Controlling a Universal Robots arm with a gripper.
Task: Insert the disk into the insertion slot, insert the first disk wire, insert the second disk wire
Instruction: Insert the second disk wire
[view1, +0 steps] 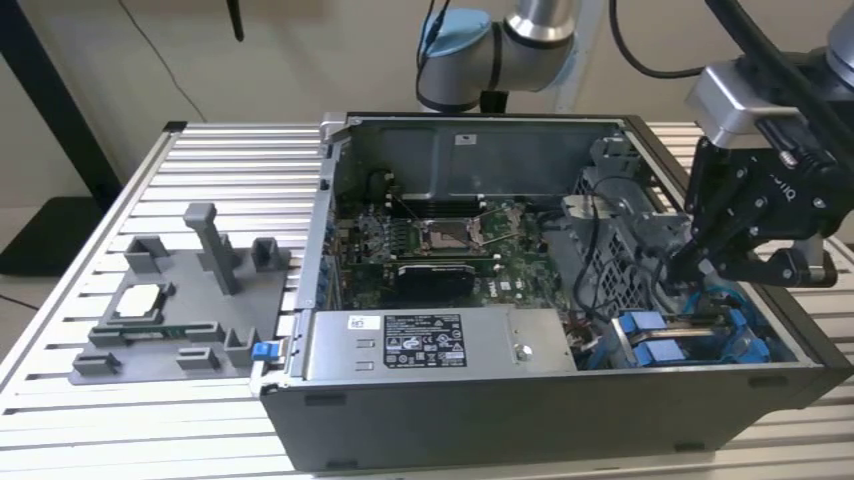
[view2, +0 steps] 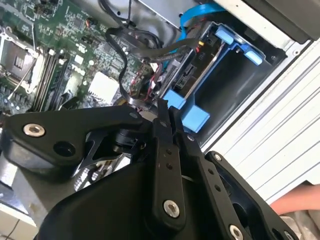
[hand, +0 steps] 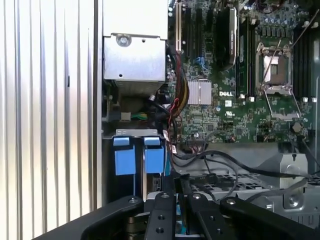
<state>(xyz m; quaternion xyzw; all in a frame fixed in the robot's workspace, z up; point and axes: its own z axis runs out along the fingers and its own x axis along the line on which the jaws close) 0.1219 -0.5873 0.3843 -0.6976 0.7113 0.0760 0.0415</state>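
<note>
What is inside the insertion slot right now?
Blue carrier brackets sit in the slot, with black wires running to them. The hand covers part of the slot, but the disk's body can be seen.

Blue-framed disk (view1: 674, 345) seated in grey insertion slot (view1: 787, 345).

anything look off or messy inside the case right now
Nothing looks damaged or spilled. The disk sits in the insertion slot with its blue tabs level. Loose black cables drape over the bay beside the gripper. A hand shows at the second wrist view's edge.
</note>
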